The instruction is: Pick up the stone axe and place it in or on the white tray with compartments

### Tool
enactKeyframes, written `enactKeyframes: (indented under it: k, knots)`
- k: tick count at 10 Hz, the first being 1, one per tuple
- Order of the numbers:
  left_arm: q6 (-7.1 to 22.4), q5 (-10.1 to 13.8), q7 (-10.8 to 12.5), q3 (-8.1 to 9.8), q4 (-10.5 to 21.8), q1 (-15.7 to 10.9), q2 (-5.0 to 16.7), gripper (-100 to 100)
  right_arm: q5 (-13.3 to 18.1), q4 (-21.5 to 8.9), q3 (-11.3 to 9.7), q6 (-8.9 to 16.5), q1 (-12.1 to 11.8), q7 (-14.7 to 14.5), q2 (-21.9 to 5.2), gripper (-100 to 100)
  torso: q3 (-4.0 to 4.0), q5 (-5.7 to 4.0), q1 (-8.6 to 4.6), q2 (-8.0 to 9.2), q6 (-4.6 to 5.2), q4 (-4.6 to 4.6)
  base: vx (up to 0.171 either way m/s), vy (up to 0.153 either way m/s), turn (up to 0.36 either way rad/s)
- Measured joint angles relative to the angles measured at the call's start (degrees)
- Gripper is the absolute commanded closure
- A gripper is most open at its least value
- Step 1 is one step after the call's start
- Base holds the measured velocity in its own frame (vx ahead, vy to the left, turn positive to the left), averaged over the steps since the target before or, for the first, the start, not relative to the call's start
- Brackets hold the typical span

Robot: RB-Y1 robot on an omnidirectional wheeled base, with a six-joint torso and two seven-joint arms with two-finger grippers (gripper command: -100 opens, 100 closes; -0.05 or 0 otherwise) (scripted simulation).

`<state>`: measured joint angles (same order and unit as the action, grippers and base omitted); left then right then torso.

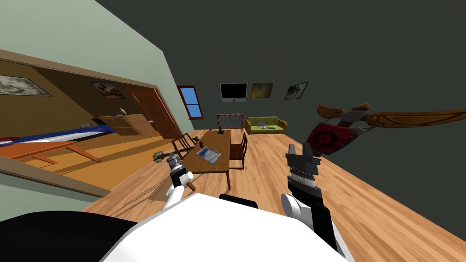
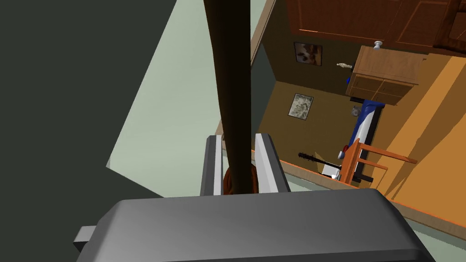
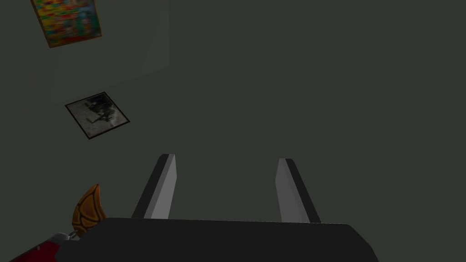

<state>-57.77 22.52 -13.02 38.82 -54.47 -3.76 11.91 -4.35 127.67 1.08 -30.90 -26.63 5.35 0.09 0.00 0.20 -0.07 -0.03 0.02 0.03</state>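
Between the two thin fingers of the left gripper (image 2: 239, 136) ran the dark brown shaft of the stone axe (image 2: 227, 68), the blades close along its sides with a narrow gap on either side, so the hold was on the handle rather than on the head. A reddish-brown wrapped band sat on the shaft down at the finger roots, and from there the wood ran out past the fingertips. From the head camera, the left gripper (image 1: 172, 158) hung raised in front of the chest, with the grey-green stone head (image 1: 159, 156) just beside it toward nine o'clock. I judged the tool stiff and head-heavy. A round shaft between flat blades could twist or swing if the arm moved sharply, and a grip nearer the head would have given less leverage to that weight. Toward three o'clock from that gripper stood the wooden table (image 1: 217, 169), and on it lay a pale, flat, sectioned thing (image 1: 209, 154), most likely the white tray with compartments. It was well apart from the axe, with chairs (image 1: 237, 150) at the table's sides. The tray looked light enough to skid, so the axe called for laying down flat, not dropping. Out at three o'clock, the right gripper (image 3: 226, 158) stood parted and empty, with a large red-and-brown ornate weapon (image 1: 339, 134) near it but not held.
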Motion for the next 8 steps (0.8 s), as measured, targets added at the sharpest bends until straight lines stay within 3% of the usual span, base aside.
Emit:
enactKeyframes:
  k: [8]
  knots:
    - [0.11, 7.76, 12.00, 2.50, -1.43, -0.78, -0.83, 100, 0.00, 0.00, 0.00, 0.00, -0.01, 0.00, 0.00, 0, -0.08, -0.14, -0.23, -0.16, 0.01, -0.02, 0.065, -0.098, 0.027]
